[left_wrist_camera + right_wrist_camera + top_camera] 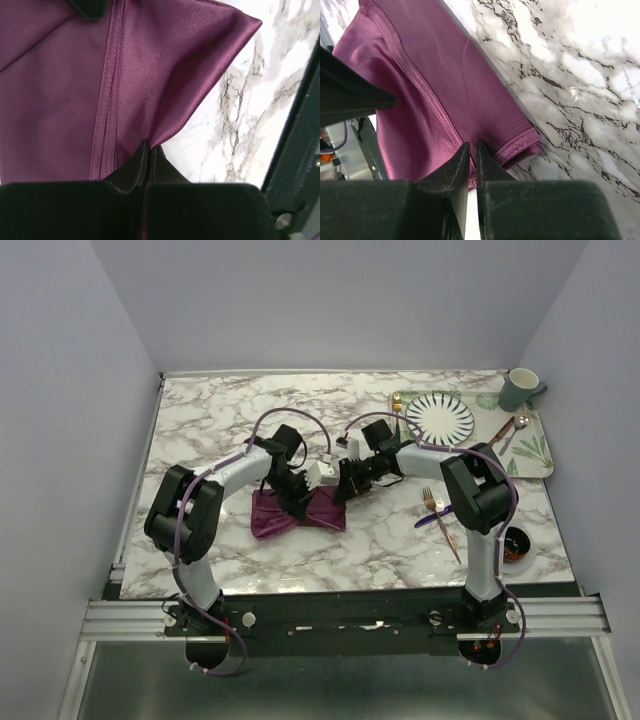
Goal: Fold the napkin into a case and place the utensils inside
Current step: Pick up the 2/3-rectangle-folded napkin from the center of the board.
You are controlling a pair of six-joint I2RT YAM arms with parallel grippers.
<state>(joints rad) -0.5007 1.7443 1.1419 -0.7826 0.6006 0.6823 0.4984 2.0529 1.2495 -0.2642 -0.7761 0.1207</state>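
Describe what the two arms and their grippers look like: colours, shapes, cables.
The left arm and right arm match: white tubular links between bulky black joint housings. A thin purple cable loops along each. The left gripper and right gripper each have two matte black fingers, blocky at the root and tapering to narrow wedge tips. No markings are readable.

Napkin [297,513] x1 (utens. [441,520] x2)
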